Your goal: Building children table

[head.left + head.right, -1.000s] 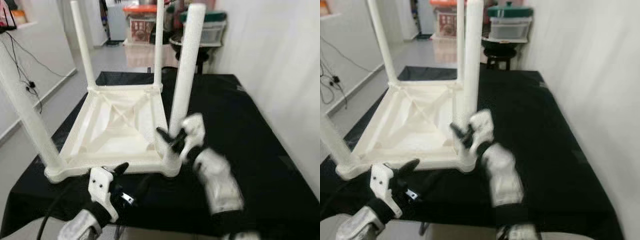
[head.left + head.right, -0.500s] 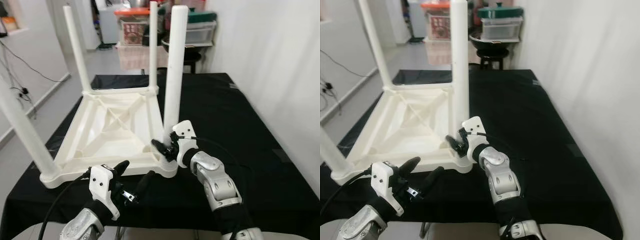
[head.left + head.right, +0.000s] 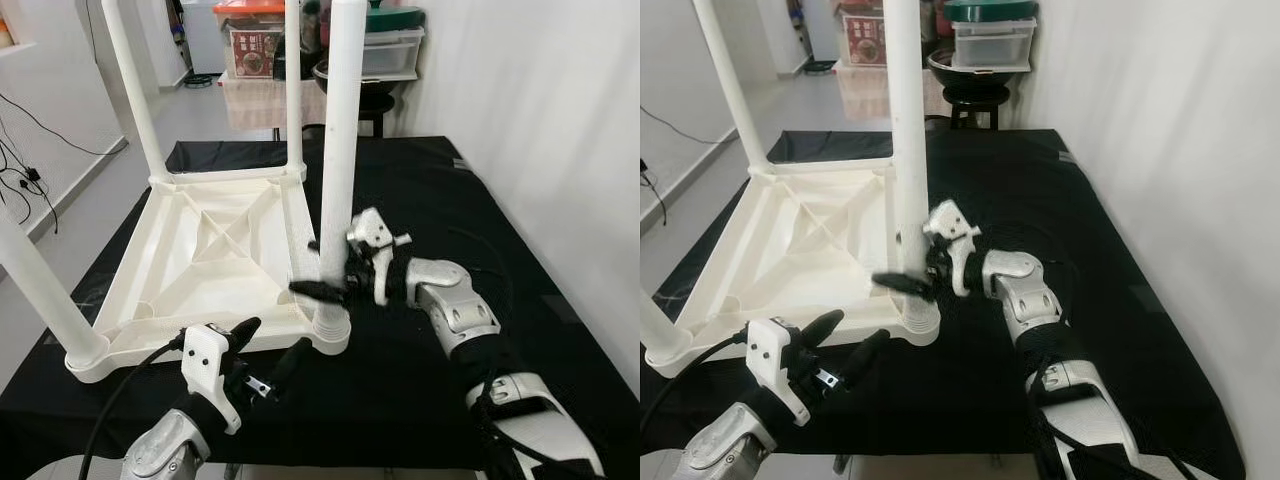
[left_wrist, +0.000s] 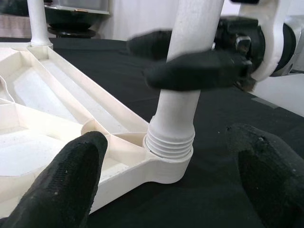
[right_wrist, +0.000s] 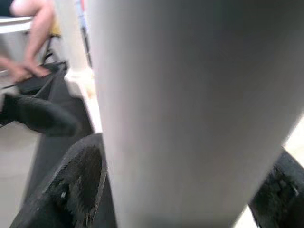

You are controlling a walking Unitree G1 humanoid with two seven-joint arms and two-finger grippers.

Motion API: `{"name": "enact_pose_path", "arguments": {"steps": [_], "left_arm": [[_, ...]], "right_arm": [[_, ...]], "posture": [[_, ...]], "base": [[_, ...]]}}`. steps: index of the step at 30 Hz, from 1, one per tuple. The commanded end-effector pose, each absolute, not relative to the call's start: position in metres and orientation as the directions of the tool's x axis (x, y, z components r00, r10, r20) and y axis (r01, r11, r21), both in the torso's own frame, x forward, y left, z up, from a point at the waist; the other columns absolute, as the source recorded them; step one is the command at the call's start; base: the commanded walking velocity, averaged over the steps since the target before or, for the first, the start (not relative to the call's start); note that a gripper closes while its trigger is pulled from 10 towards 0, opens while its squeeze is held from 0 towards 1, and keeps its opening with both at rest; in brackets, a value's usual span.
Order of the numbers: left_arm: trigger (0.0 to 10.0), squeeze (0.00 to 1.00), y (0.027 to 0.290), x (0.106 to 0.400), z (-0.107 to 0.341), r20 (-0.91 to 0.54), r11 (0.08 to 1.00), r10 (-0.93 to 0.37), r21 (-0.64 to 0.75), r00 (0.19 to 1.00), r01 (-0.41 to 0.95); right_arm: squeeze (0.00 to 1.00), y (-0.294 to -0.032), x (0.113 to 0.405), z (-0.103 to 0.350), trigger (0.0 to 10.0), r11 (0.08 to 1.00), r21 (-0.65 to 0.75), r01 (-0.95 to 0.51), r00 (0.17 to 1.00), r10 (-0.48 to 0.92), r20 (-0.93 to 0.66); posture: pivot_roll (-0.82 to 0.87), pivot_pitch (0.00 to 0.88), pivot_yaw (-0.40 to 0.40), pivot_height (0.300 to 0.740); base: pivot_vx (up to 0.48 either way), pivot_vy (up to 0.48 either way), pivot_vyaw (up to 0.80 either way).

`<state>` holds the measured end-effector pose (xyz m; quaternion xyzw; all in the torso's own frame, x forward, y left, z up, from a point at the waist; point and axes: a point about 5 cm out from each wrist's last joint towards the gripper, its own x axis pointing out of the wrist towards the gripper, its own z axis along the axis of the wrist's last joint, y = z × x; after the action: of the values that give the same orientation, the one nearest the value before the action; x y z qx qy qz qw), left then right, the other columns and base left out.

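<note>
Black cloth [image 3: 480, 230] covers the work surface, which runs from the lower edge of the head views up to a tiled floor [image 3: 100, 190] at upper left and a plain white wall [image 3: 560, 120] down the right side. Stacked storage boxes [image 3: 385, 50] and a dark stool [image 3: 975, 85] stand at top centre, beyond the cloth.

Across the left and centre of the frame lies the white plastic children's table [image 3: 210, 265], upside down on the cloth, its ribbed underside facing up and its legs standing upright at the corners. At lower left, the left gripper [image 3: 262, 350] hovers just in front of the table's near edge, its two black fingers [image 4: 71, 175] spread wide apart and holding nothing; its wrist view looks between them at the threaded socket [image 4: 170, 145] where the near-right leg meets the corner.

That near-right leg [image 3: 338, 150] rises through the centre of the frame, seated in its corner socket. To its right, the right gripper [image 3: 322, 268] reaches in from the lower right, its fingers on either side of the leg low down, just above the socket, pinching it. In the right wrist view the white leg [image 5: 190, 109] sits between the two dark fingers [image 5: 78, 180].
</note>
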<state>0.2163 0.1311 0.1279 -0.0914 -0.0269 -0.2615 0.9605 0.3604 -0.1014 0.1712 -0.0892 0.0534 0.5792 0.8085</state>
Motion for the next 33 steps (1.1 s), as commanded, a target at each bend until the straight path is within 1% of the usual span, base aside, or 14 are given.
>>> {"name": "enact_pose_path", "arguments": {"steps": [1,3,4,11,14,18,20,21,22,23,25,27,32,33], "left_arm": [[10.0,0.0,0.13,0.217,0.126,0.094,0.846,-0.497,-0.17,0.863,0.506],[10.0,0.0,0.13,0.217,0.126,0.094,0.846,-0.497,-0.17,0.863,0.506],[10.0,0.0,0.13,0.217,0.126,0.094,0.845,-0.498,-0.171,0.862,0.506],[10.0,0.0,0.129,0.217,0.126,0.095,0.843,-0.5,-0.175,0.861,0.508],[10.0,0.0,0.128,0.216,0.127,0.098,0.843,-0.499,-0.178,0.861,0.508],[10.0,0.0,0.128,0.216,0.127,0.099,0.843,-0.498,-0.179,0.861,0.508],[10.0,0.0,0.129,0.214,0.128,0.101,0.842,-0.498,-0.179,0.861,0.508],[10.0,0.0,0.131,0.213,0.129,0.102,0.843,-0.498,-0.179,0.861,0.508],[10.0,0.0,0.132,0.213,0.13,0.103,0.843,-0.498,-0.178,0.861,0.508],[10.0,0.0,0.133,0.213,0.13,0.102,0.843,-0.498,-0.178,0.861,0.508],[10.0,0.0,0.133,0.213,0.13,0.101,0.843,-0.498,-0.178,0.861,0.508],[10.0,0.0,0.133,0.213,0.13,0.099,0.84,-0.501,-0.185,0.86,0.51],[10.0,0.0,0.133,0.213,0.13,0.099,0.838,-0.505,-0.183,0.858,0.514],[10.0,0.0,0.133,0.213,0.13,0.1,0.841,-0.5,-0.181,0.86,0.51]], "right_arm": [[0.0,-0.091,0.366,0.187,4.7,0.257,-0.091,-0.962,0.268,0.952,-0.149],[0.0,-0.091,0.368,0.19,4.7,0.239,-0.082,-0.968,0.248,0.959,-0.135],[0.0,-0.091,0.368,0.193,0.0,0.216,-0.071,-0.974,0.223,0.967,-0.121],[0.0,-0.098,0.371,0.193,0.0,0.205,-0.053,-0.977,0.21,0.971,-0.114],[0.0,-0.112,0.371,0.189,0.0,0.278,-0.069,-0.958,0.284,0.953,-0.101],[0.0,-0.118,0.372,0.187,0.0,0.309,-0.08,-0.948,0.316,0.944,-0.099],[0.0,-0.122,0.373,0.172,0.0,0.481,-0.028,-0.876,0.481,0.869,-0.112],[0.0,-0.12,0.378,0.159,0.0,0.732,-0.077,-0.677,0.734,0.664,-0.141],[0.0,-0.122,0.373,0.148,0.0,0.886,-0.096,-0.453,0.887,0.436,-0.153],[0.0,-0.116,0.36,0.139,0.0,0.926,-0.076,-0.37,0.92,0.354,-0.165],[0.0,-0.105,0.348,0.136,0.0,0.924,-0.092,-0.371,0.922,0.355,-0.156],[0.0,-0.083,0.34,0.134,0.0,0.847,-0.139,-0.513,0.856,0.495,-0.147],[0.0,-0.076,0.344,0.134,0.0,0.824,-0.134,-0.551,0.833,0.533,-0.146],[0.0,-0.075,0.344,0.134,1.9,0.825,-0.131,-0.55,0.833,0.533,-0.146]], "posture": [[-0.01,0.0,-0.038,0.74],[-0.01,0.0,-0.038,0.74],[-0.01,0.0,-0.039,0.74],[-0.01,0.0,-0.039,0.74],[-0.01,0.0,-0.043,0.74],[-0.01,0.0,-0.043,0.74],[-0.03,0.009,-0.05,0.74],[-0.03,0.018,-0.041,0.74],[-0.03,0.018,-0.041,0.74],[-0.04,0.028,-0.019,0.74],[-0.05,0.026,-0.015,0.74],[-0.05,0.018,-0.022,0.74],[-0.04,0.019,-0.028,0.74],[-0.04,0.02,-0.029,0.74]], "base": [[0.0,0.0,0.0],[0.0,0.0,0.0],[0.0,0.0,0.0],[0.0,0.0,0.0],[0.0,0.0,0.0],[0.0,0.0,0.0],[0.0,0.0,0.0],[0.0,0.0,0.0],[0.0,0.0,0.0],[0.0,0.0,0.0],[0.0,0.0,0.0],[0.0,0.0,0.0],[0.0,0.0,0.0],[0.0,0.0,0.0]]}}
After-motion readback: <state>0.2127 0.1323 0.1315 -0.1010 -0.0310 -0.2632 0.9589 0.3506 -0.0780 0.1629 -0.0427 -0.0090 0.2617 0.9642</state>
